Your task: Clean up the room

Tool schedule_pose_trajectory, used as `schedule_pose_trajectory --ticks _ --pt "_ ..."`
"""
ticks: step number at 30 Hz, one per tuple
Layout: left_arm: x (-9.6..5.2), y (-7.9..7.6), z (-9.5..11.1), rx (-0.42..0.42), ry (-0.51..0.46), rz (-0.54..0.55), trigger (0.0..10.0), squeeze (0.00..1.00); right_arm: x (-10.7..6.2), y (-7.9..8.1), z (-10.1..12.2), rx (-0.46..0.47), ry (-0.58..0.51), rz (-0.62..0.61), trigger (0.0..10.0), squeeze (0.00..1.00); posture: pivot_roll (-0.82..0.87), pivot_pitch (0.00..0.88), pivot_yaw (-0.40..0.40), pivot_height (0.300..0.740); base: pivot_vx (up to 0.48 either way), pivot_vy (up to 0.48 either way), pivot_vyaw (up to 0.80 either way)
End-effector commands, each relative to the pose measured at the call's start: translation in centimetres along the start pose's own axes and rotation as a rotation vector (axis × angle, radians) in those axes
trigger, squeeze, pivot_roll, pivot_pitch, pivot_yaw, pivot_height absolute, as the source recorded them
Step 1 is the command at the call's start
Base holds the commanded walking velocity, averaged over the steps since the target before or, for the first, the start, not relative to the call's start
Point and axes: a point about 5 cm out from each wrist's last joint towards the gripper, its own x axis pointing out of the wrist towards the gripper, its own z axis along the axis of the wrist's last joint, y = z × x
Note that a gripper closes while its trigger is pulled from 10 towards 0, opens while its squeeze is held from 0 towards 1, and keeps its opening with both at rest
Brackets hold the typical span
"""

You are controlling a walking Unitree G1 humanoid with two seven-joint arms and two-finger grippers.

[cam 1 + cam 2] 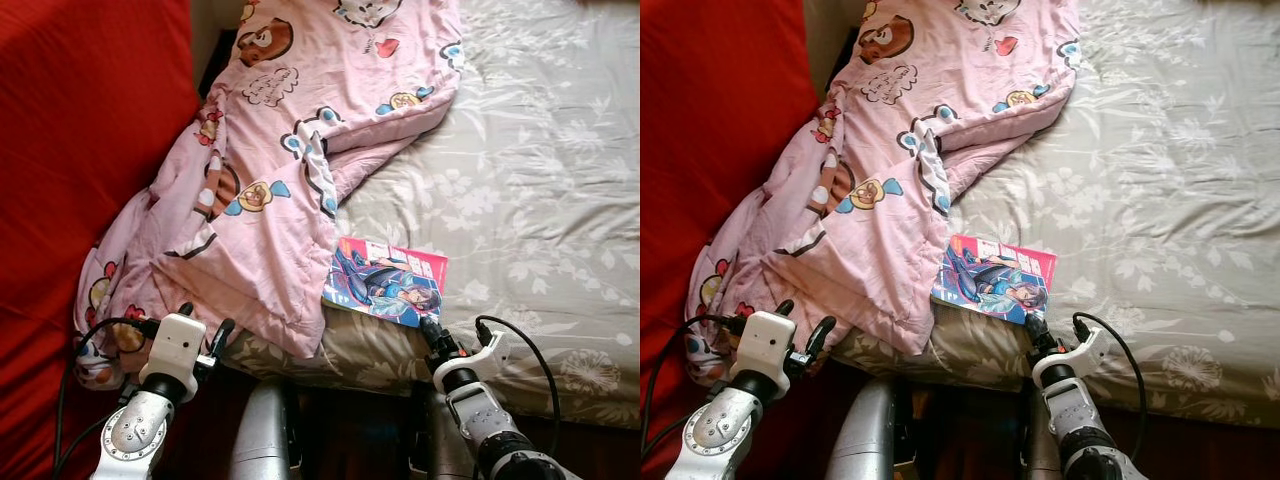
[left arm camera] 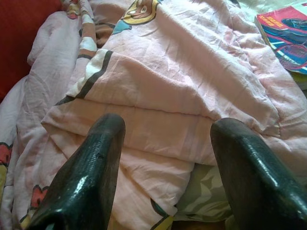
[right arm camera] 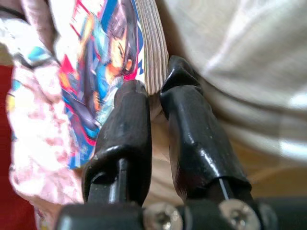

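Observation:
A comic book [image 1: 385, 281] with a pink and blue cover lies on the bed's front edge, partly against the pink cartoon blanket [image 1: 270, 170]. My right gripper [image 3: 156, 91] is at the book's near corner. Its two fingers are pinched on the page edge [image 3: 152, 52], one on the cover side and one on the underside. My left gripper [image 1: 205, 322] hovers open just in front of the blanket's folded lower edge [image 2: 158, 120]. Nothing is between its fingers [image 2: 91, 172].
The bed carries a grey floral sheet [image 1: 540, 170] that stretches away to the right. A large red surface [image 1: 80, 150] rises along the left beside the blanket. Dark floor lies below the bed's front edge [image 1: 340, 420].

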Motion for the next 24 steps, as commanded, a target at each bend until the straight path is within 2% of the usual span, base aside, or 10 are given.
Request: schedule_pose_trajectory --ticks 1,9,11,12,13,15,16,20,21,24 --pt "-0.7 0.1 -1.4 0.020 0.054 0.012 10.0 0.00 0.0 0.2 -0.1 0.009 -0.034 0.021 0.0 0.00 0.12 0.262 0.129 0.612 0.000 0.000 0.00" --pt "-0.6 -0.6 -3.4 0.003 0.110 0.056 10.0 0.00 -0.2 1.4 3.0 -0.140 -0.227 0.118 0.0 0.00 0.04 0.232 0.085 0.612 0.000 0.000 0.00" --pt "-0.6 -0.7 -3.9 -0.003 0.125 0.063 10.0 0.00 -0.2 1.8 3.5 -0.149 -0.270 0.122 0.0 0.00 0.03 0.228 0.079 0.612 0.000 0.000 0.00" --pt "-0.6 -0.8 -4.2 -0.013 0.134 0.073 10.0 0.00 -0.3 2.0 3.9 -0.184 -0.288 0.117 4.5 0.00 0.02 0.222 0.071 0.612 0.000 0.000 0.00" --pt "-0.5 -0.9 -4.4 -0.027 0.144 0.085 10.0 0.00 -0.4 2.2 4.3 -0.241 -0.301 0.111 10.0 0.00 0.01 0.217 0.066 0.612 0.000 0.000 0.00" --pt "-0.5 -0.8 -4.7 -0.052 0.153 0.106 10.0 0.00 -0.5 2.7 4.8 -0.331 -0.322 0.103 10.0 0.00 0.01 0.213 0.061 0.612 0.000 0.000 0.00" --pt "-0.5 -0.9 -5.0 -0.062 0.164 0.117 10.0 0.00 -0.5 3.2 5.2 -0.422 -0.334 0.096 10.0 0.00 -0.01 0.208 0.054 0.612 0.000 0.000 0.00" --pt "-0.5 -1.0 -5.4 -0.060 0.175 0.119 10.0 0.00 -0.6 3.7 5.5 -0.477 -0.348 0.096 10.0 0.00 -0.02 0.198 0.044 0.612 0.000 0.000 0.00" --pt "-0.6 -1.2 -5.9 -0.068 0.191 0.126 10.0 0.00 -0.6 4.5 5.6 -0.566 -0.347 0.121 10.0 0.00 -0.02 0.189 0.034 0.612 0.000 0.000 0.00" --pt "-0.7 -1.4 -6.9 -0.098 0.227 0.152 10.0 0.00 -0.6 6.4 6.4 -0.692 -0.385 0.159 10.0 0.00 -0.04 0.180 0.017 0.626 0.000 0.000 0.00"
